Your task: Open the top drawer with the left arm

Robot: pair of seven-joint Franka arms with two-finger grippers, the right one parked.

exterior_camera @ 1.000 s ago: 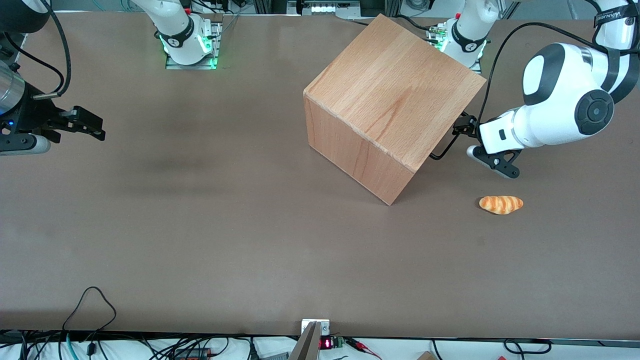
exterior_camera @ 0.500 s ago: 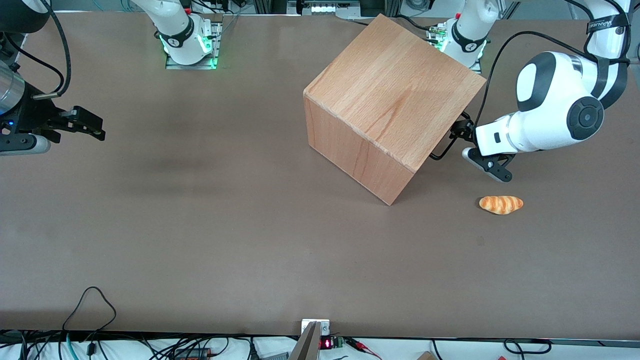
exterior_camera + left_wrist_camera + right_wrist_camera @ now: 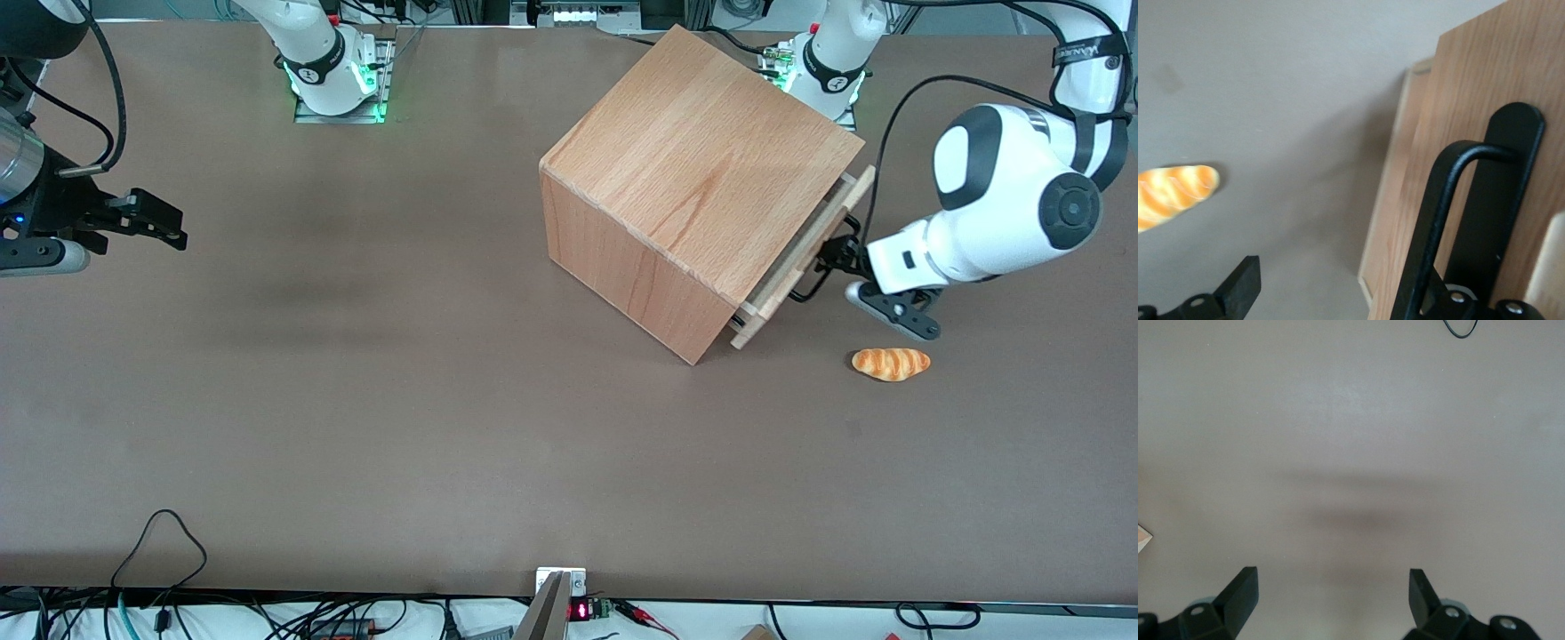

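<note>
The top drawer (image 3: pixel 843 203) of the beech cube cabinet (image 3: pixel 702 169) stands pulled out a little, its front panel a narrow gap off the cabinet face. Its thin black handle (image 3: pixel 805 287) faces the working arm's end of the table. My left arm (image 3: pixel 1013 200) reaches in from that end. Its gripper (image 3: pixel 837 271) is at the handle, fingers apart, one finger hooked inside it and the other finger (image 3: pixel 1238 293) free over the table. In the left wrist view the drawer front (image 3: pixel 1471 87) and handle (image 3: pixel 1438 220) are close up, with the gripper (image 3: pixel 1338 277) at the handle.
A small orange striped bread roll (image 3: pixel 891 363) lies on the brown table (image 3: pixel 400 400), nearer the front camera than the gripper; it also shows in the left wrist view (image 3: pixel 1171 197). Arm bases (image 3: pixel 333 80) stand at the table's back edge.
The drawer has slid out of the cabinet by a small gap. My left gripper moved away from the cabinet and toward the bread roll with the handle.
</note>
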